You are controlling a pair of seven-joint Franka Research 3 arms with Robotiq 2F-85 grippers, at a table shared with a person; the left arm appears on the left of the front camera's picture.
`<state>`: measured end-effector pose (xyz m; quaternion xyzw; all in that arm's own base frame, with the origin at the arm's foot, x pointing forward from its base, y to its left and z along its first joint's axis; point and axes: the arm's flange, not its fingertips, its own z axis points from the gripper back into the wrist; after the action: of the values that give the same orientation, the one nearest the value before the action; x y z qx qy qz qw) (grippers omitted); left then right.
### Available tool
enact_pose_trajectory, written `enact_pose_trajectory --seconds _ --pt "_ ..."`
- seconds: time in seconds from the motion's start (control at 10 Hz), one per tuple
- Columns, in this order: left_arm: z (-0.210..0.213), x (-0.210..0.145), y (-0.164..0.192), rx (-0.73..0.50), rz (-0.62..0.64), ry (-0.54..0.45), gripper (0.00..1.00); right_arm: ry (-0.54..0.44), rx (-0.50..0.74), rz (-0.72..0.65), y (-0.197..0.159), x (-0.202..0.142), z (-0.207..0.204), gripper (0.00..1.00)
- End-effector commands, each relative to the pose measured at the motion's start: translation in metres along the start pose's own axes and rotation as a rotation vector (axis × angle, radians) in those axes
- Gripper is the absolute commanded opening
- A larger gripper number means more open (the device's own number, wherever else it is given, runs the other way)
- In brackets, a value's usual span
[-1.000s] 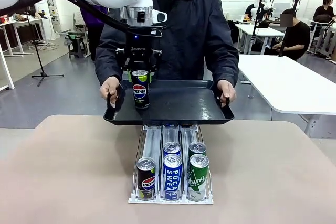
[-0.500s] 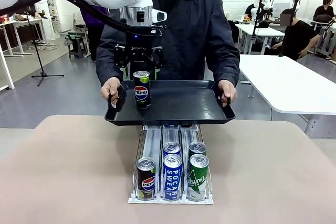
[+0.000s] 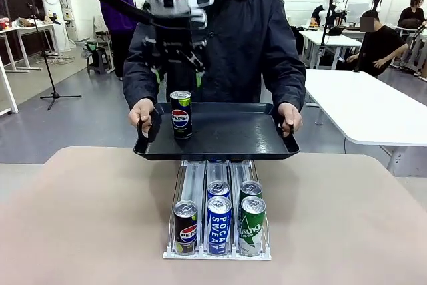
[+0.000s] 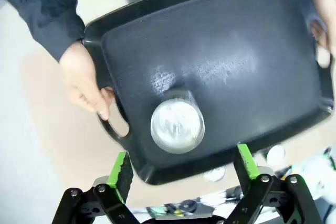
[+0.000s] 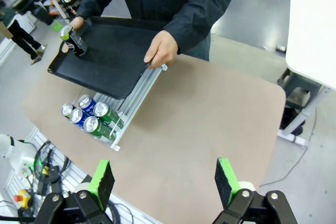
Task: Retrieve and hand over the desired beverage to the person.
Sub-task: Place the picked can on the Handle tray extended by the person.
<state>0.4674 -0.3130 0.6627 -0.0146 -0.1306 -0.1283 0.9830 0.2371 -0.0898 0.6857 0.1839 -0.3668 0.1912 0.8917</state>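
One can [image 3: 181,115] on the tray [image 3: 233,135]: black cola can, upright, near the tray's left end in the front view, just beside the hand [image 3: 142,113] with which the person [image 3: 253,31] grips that handle; other hand [image 3: 289,117] on the opposite handle; tray held level above the far end of the can rack [image 3: 218,253] on the table [image 3: 80,218]. Left gripper [image 3: 175,58] hangs straight above the can, clear of it; jaws wide apart, nothing between them; left wrist view looks down the can's long axis onto its lid, lid roughly centred between the green pads [image 4: 119,167]. Right gripper [image 5: 164,176] high over the table, well apart from the tray, jaws apart too, empty. Key relation: can directly below the left gripper, axis vertical and in line with the fingers; so the clean exit is straight up; sideways drift at low height risks clipping the can's top or the near hand. My read: drink is delivered, its weight is on the tray and the person carries it; handover looks essentially done; what's left is getting the left arm out of the person's space. Five more cans are visible in the rack.
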Motion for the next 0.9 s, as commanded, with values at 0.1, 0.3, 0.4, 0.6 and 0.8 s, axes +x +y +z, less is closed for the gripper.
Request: enact_pose_trajectory --seconds 0.1,0.3,0.4,0.6,0.8 --pt "0.040 -0.103 0.044 -0.073 -0.084 -0.089 1.00 -0.004 0.023 0.011 -0.001 0.000 0.000 1.00" --pt "0.052 -0.156 0.054 -0.105 -0.086 -0.133 1.00 -0.004 0.023 0.011 -0.001 0.000 0.000 1.00" --pt "0.052 -0.172 0.058 -0.119 -0.075 -0.142 1.00 -0.004 0.023 0.011 -0.001 0.000 0.000 1.00" --pt "0.050 -0.187 0.057 -0.118 -0.054 -0.131 1.00 -0.004 0.023 0.011 -0.001 0.000 0.000 1.00" --pt "0.062 -0.174 0.054 -0.093 -0.056 -0.119 1.00 -0.004 0.023 0.011 -0.001 0.000 0.000 1.00"
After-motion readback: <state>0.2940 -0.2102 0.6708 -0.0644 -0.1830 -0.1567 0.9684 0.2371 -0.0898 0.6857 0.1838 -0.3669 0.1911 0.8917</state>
